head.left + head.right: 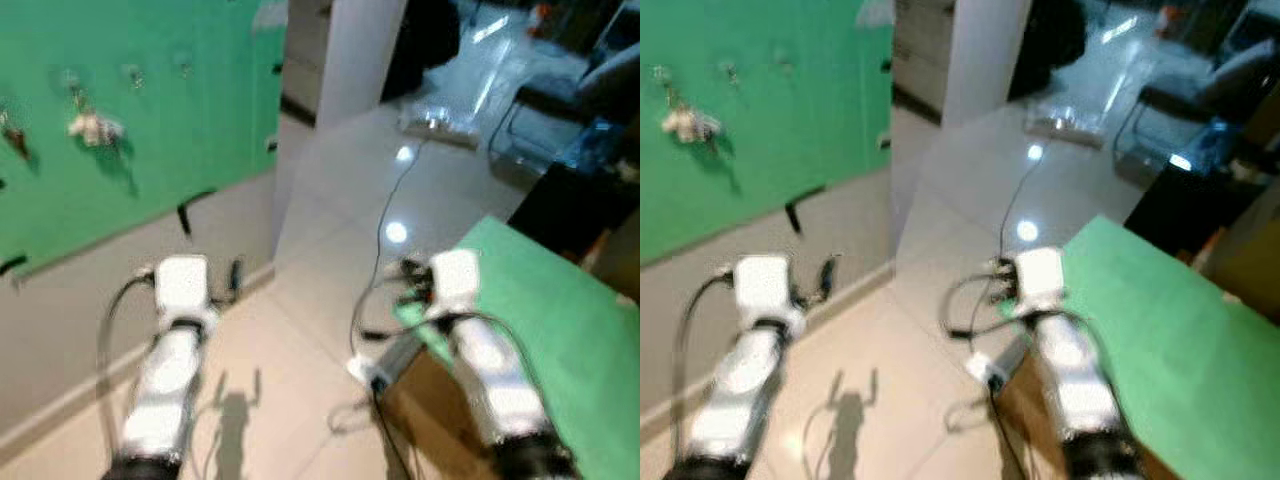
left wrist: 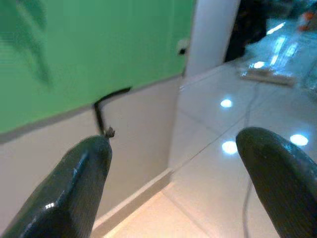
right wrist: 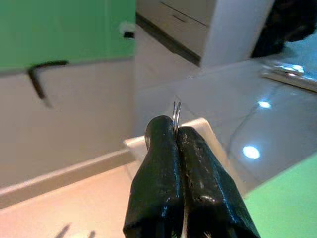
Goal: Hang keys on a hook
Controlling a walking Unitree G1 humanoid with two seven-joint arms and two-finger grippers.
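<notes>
Right wrist view has the right gripper point(image 3: 176, 130) with its two black fingers pressed together, a thin double sliver of metal, likely a key ring point(image 3: 176, 117), poking out past the tips. Whether any keys hang from it I cannot tell. Beyond the tips are pale floor tiles and the grey lower part of the wall, with a dark bent hook point(image 3: 40, 77) at the bottom edge of the green board point(image 3: 64, 29).

From the head views, both silver arms reach forward. The right arm point(image 1: 490, 365) passes over the near corner of a green table point(image 1: 560, 330), cables looping beside its wrist. The left arm point(image 1: 170, 360) is out over the tiled floor point(image 1: 330, 200), near the wall.

The left gripper point(image 2: 173, 163) is spread wide, holding nothing, facing the wall's skirting and the same dark hook point(image 2: 106, 106) at the board's lower edge.

High on the board, well apart from both grippers, a small pale bunch point(image 1: 95, 127) hangs from a hook, blurred; a few more hooks sit along the same row. A cable point(image 1: 395, 200) trails across the floor toward clutter in the far room.
</notes>
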